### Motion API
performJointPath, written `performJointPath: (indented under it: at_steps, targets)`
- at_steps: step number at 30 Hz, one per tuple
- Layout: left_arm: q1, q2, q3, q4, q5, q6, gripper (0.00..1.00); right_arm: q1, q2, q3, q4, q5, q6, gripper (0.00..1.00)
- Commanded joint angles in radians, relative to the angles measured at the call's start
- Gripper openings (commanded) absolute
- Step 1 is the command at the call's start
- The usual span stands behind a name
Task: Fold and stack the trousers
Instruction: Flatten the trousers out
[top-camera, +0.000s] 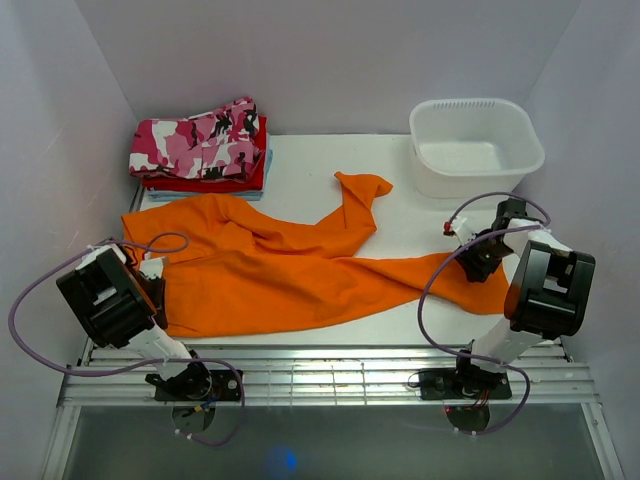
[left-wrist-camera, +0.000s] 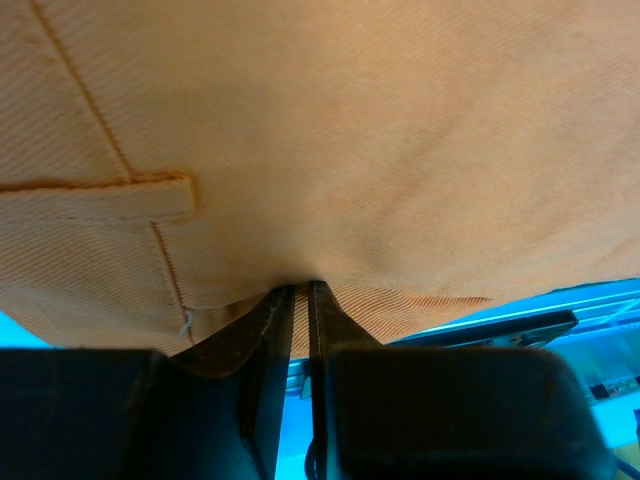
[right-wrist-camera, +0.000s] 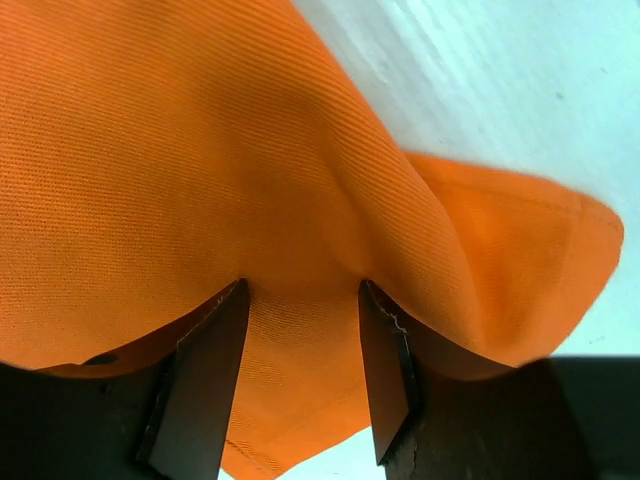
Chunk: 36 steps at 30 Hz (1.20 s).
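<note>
The trousers (top-camera: 290, 265) lie spread and rumpled across the bench (top-camera: 300, 160), not yet folded or stacked. The left gripper (left-wrist-camera: 300, 290) pinches their waist end. The right gripper (right-wrist-camera: 303, 290) straddles a leg end, jaws apart and unclamped.

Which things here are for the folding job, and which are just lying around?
For the job: orange trousers; pink camouflage garment; red garment under it.
Just lying about: white tub.
</note>
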Motion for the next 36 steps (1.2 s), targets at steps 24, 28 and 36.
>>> performJointPath:
  at_steps: [24,28,36]
  targets:
    - [-0.040,-0.082,0.284,-0.029,0.276,0.221,0.42,-0.114,-0.020,0.146,-0.179,-0.126,-0.045,0.62]
    - [-0.104,-0.091,0.206,0.021,0.279,0.141,0.42,-0.094,0.012,0.021,-0.062,-0.052,-0.018,0.60]
    - [-0.106,-0.042,0.022,0.181,0.152,0.114,0.38,-0.100,-0.030,-0.224,0.034,0.074,-0.139,0.37]
